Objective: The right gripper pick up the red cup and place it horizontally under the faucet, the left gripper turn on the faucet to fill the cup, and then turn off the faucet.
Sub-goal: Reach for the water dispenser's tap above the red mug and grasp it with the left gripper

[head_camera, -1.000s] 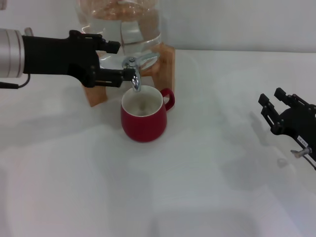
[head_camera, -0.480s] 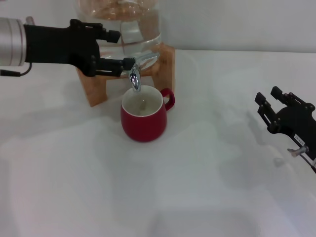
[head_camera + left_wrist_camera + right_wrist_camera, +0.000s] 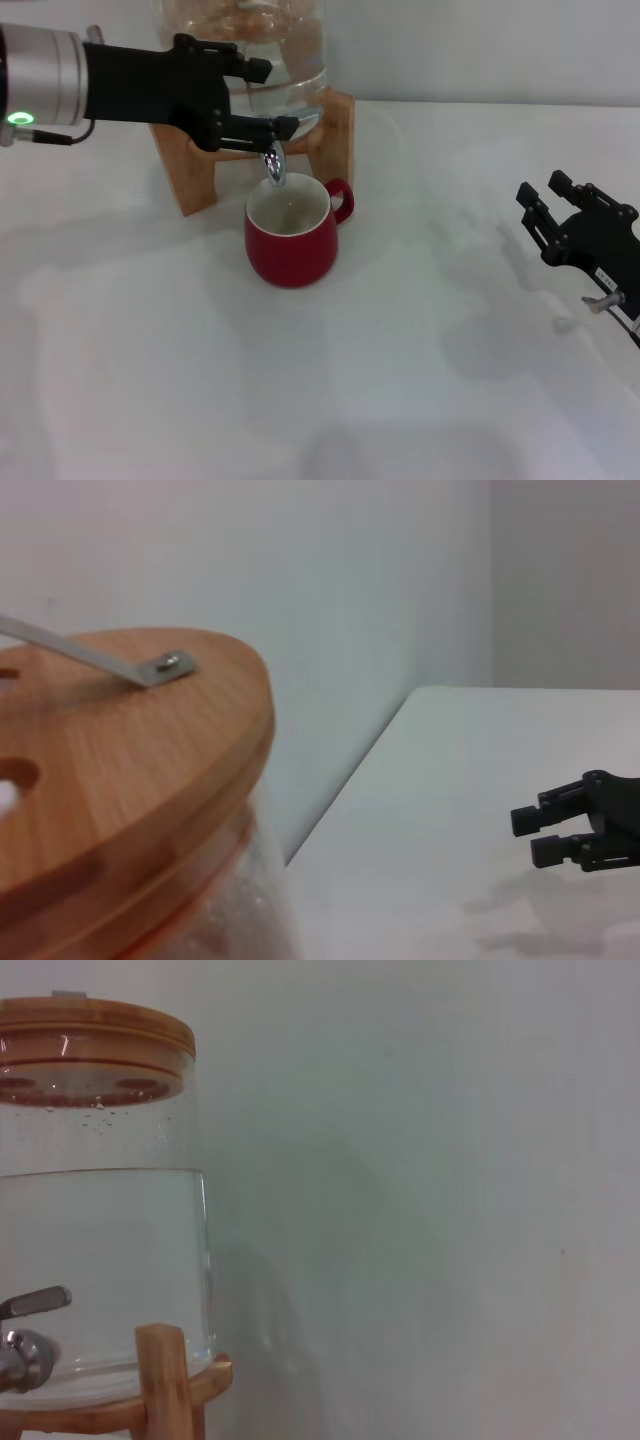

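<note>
Both jaws gape; left gripper (image 3: 268, 98) has shifted slightly rightward, still at the faucet (image 3: 274, 150).

Round wooden lid (image 3: 110, 770) (metal strap across), right tool (image 3: 585, 822) far off.

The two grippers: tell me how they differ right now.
The left gripper is raised at the faucet, over the red cup; the right gripper hangs apart, low over the table, holding nothing. The right gripper carries a small white label; the left shows none. Both are black two-fingered claws.
</note>
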`<state>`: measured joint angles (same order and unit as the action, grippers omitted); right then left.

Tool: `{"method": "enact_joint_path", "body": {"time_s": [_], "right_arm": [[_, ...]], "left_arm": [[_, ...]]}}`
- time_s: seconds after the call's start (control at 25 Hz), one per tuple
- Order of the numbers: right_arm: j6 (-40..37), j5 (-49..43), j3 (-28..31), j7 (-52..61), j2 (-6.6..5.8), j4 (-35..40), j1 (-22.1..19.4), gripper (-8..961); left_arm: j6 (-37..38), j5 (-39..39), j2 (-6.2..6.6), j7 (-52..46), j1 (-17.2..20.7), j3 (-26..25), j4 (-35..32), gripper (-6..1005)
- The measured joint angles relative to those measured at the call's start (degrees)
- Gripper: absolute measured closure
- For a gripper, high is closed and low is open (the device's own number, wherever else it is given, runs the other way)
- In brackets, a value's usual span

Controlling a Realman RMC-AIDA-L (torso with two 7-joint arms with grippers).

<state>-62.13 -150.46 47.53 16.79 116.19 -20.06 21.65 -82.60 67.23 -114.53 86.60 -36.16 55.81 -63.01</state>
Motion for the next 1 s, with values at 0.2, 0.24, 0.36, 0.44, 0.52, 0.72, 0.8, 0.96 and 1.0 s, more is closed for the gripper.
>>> {"method": "enact_joint_path", "body": {"time_s": [0.2,0.24,0.36,0.44,0.52,0.72,0.8,0.96,1.0], "right_arm": [[0.0,0.0,0.0,0.0,0.0,0.0,0.4,534],[0.0,0.0,-0.1,0.0,0.0,0.0,0.4,534],[0.0,0.0,-0.2,0.0,0.0,0.0,0.5,534],[0.0,0.0,-0.3,0.0,0.0,0.0,0.5,534],[0.0,0.0,-0.4,0.0,0.0,0.0,0.5,534],[0.0,0.0,-0.5,0.0,0.0,0.0,0.4,534],[0.0,0.0,-0.6,0.0,0.0,0.0,0.4,534],[-0.1,0.0,-0.7,0.0,0.0,0.0,0.3,534],[-0.2,0.0,-0.7,0.0,0.0,0.0,0.2,534]], "left_arm": [[0.7,0.0,-0.84,1.6,-0.7,0.3,1.3,242],[0.8,0.0,-1.03,1.9,-0.7,0.3,1.5,242],[1.3,-0.7,-1.75,2.3,-1.0,0.4,1.7,242],[1.7,-1.1,-2.23,2.6,-1.1,0.4,1.7,242],[2.3,-1.3,-2.76,3.1,-1.1,0.4,1.8,242],[3.6,-2.0,-3.45,4.2,-1.5,0.5,3.0,243],[3.8,-2.1,-3.52,4.7,-1.6,0.5,3.3,243],[4.4,-2.1,-3.64,5.1,-1.7,0.4,3.9,243],[4.5,-2.1,-3.64,5.1,-1.7,0.4,4.0,243]]}}
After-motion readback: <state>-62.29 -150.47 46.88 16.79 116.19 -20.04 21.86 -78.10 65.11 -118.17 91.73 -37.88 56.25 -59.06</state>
